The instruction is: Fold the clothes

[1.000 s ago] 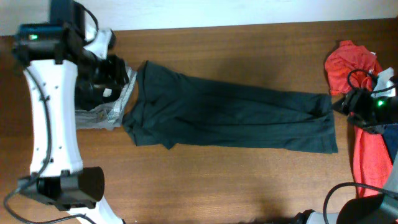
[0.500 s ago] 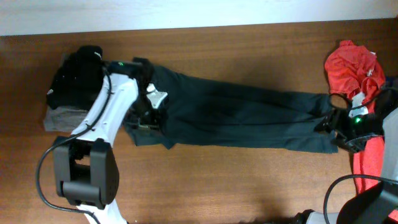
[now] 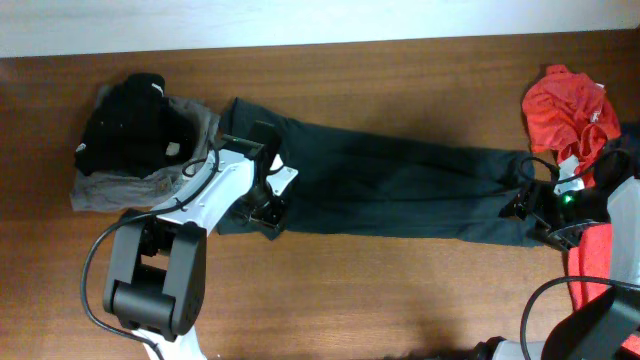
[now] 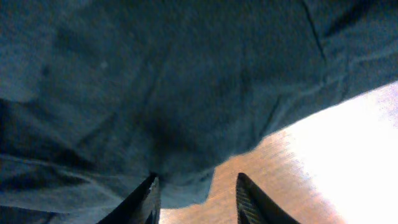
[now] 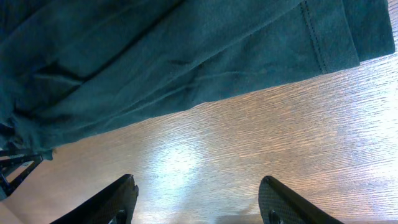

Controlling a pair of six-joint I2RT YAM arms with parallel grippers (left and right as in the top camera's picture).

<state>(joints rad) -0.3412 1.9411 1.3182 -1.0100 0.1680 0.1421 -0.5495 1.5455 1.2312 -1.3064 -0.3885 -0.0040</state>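
Lying outstretched — one dark garment [image 3: 400, 190]; one red garment [image 3: 562, 105] nearby.

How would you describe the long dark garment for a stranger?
Start at the wooden table. Across its middle lies the long dark garment. Unlike the bunched black pile on the left and the red cloth on the right, it lies flat.

My left wrist view dim, clothes [image 4: 155, 93] blurred, table [image 4: 348, 124] blown out right; right wrist glare; overhead even, sharp.
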